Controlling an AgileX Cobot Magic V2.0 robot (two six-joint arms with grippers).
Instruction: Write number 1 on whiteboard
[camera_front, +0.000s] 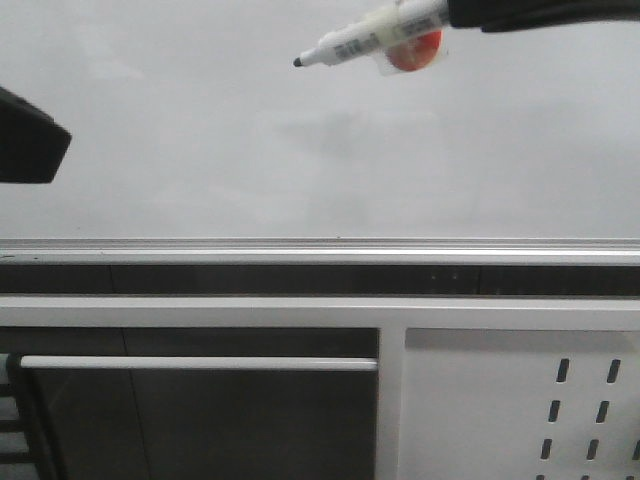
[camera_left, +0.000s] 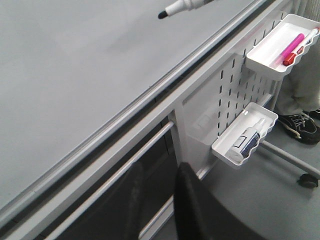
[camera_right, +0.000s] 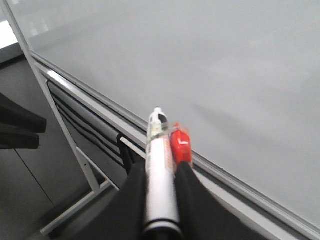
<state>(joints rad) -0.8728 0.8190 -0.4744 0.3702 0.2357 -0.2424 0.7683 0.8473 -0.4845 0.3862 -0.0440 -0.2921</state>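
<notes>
The whiteboard (camera_front: 300, 150) fills the front view, with its silver edge rail (camera_front: 320, 245) below; it also shows in the left wrist view (camera_left: 75, 65) and the right wrist view (camera_right: 225, 60). No number 1 stroke shows on it. My right gripper (camera_right: 161, 167) is shut on a white marker (camera_right: 160, 165) that has a red tag (camera_right: 180, 145) beside it. In the front view the marker (camera_front: 370, 40) points left at the top, its black tip (camera_front: 299, 62) over the board. My left gripper (camera_left: 160, 200) is open and empty above the rail, and shows at the left edge of the front view (camera_front: 30, 140).
A white panel with slotted holes (camera_front: 520, 400) hangs below the board at the right. It carries a tray (camera_left: 260, 57) with pink and red markers and a lower tray (camera_left: 227, 150) with a bottle. A person's shoe (camera_left: 300, 125) and a caster (camera_left: 307, 180) are on the floor.
</notes>
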